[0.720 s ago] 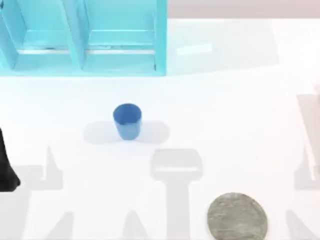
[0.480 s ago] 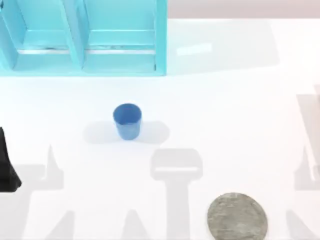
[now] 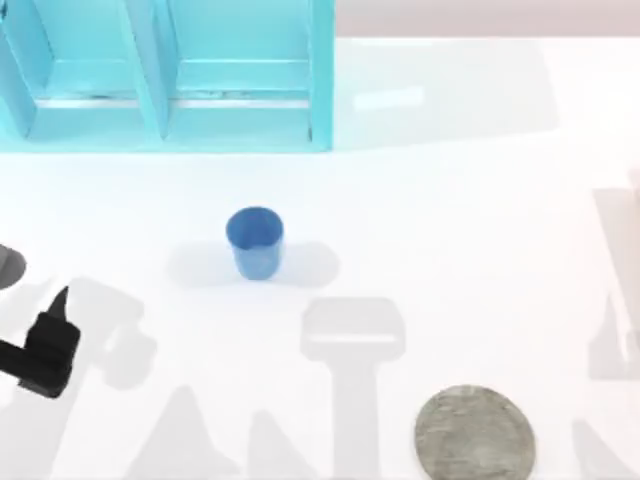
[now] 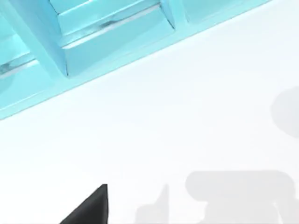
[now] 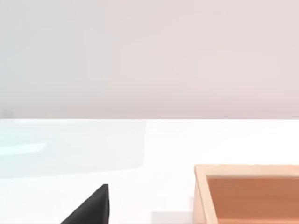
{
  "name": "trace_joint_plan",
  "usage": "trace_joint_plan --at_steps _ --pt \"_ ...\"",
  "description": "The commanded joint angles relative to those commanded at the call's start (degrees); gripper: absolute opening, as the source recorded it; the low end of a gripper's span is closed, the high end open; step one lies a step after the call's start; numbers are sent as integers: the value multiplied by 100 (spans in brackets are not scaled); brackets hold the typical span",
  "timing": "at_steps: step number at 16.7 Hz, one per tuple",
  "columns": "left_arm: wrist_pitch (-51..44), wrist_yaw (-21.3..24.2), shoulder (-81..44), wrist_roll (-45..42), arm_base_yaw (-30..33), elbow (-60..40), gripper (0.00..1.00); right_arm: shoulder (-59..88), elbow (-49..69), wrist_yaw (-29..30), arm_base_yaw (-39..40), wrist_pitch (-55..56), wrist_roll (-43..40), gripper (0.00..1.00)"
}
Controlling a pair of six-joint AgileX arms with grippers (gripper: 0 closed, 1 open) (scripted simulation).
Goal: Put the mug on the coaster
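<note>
The mug (image 3: 254, 240), a small blue cup, stands upright on the white table, left of the middle. The coaster (image 3: 474, 433), a flat round grey disc, lies at the front right, far from the mug. My left gripper (image 3: 47, 345) is a black shape over the table near the left edge, well to the left of the mug and closer to the front, touching nothing. A dark wedge of the left gripper (image 4: 91, 207) shows in the left wrist view. My right gripper (image 5: 91, 207) shows as a similar dark wedge in the right wrist view, parked off to the right.
A cyan shelf unit (image 3: 170, 80) with at least three open bays fills the back left of the table, behind the mug; the cyan shelf unit (image 4: 93, 42) is also ahead in the left wrist view. A wooden box (image 5: 247, 186) sits near the right arm.
My left gripper has come in from the left edge, moving right and slightly forward over the table. The mug and coaster have not moved.
</note>
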State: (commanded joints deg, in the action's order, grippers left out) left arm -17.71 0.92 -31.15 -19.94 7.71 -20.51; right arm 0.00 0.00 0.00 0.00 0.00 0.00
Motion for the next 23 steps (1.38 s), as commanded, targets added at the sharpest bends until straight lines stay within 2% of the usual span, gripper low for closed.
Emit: trace_joint_plan --at_steps 7,13,18,23 --pt "-2285 25 -4107 -2106 893 -2824 100 0 0 0 0 0 0 100" --pt "-4158 4 -6794 -3410 1585 -5354 100 0 0 0 0 0 0 100" --pt "-5299 -25 -8311 -3971 1998 -7267 100 0 0 0 0 0 0 100" --pt "-5944 -60 -9007 -4125 2230 -8660 100 0 0 0 0 0 0 100"
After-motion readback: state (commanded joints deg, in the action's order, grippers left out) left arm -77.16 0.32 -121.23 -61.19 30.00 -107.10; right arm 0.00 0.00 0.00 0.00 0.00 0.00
